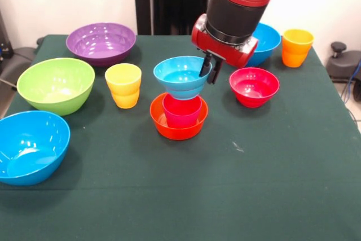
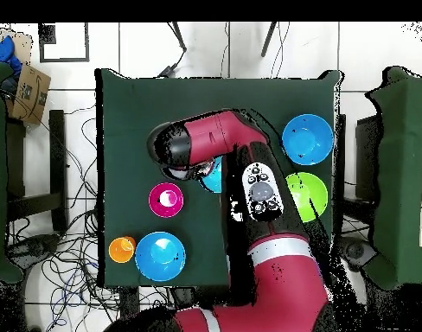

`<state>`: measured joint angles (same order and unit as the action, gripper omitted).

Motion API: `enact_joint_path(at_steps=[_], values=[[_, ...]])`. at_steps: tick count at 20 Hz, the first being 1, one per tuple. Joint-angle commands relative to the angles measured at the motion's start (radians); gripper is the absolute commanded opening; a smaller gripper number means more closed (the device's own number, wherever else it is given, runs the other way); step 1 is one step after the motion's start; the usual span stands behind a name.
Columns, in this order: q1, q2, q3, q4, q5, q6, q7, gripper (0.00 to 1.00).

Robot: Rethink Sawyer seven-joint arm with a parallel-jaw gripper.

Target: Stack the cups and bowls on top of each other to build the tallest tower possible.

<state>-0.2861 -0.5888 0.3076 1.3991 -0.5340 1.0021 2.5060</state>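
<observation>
- Stacked at the table's centre: a glossy orange plastic bowl (image 1: 178, 121) holds a red-pink stepped plastic cup (image 1: 182, 111), with a small light blue plastic bowl (image 1: 181, 75) held just above that cup.
- My gripper (image 1: 208, 69) pinches the light blue bowl's rim at 3 o'clock.
- Small red plastic bowl (image 1: 254, 86), at 3 o'clock of the stack, is empty.

Bright even light from above; glare spots on bowls (image 1: 56, 84); soft shadows on desk (image 1: 225, 184); focus sharp.
</observation>
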Motion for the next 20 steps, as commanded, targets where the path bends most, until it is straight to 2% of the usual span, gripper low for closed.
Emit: enact_joint_path(at_steps=[1,11,20], values=[[-0.021,0.055,0.056,-0.004,-0.07,-0.068,-0.239,0.0],[-0.025,0.061,0.065,-0.004,-0.068,-0.096,-0.225,0.0],[-0.015,0.087,0.077,-0.051,-0.057,-0.058,-0.242,0.0]])
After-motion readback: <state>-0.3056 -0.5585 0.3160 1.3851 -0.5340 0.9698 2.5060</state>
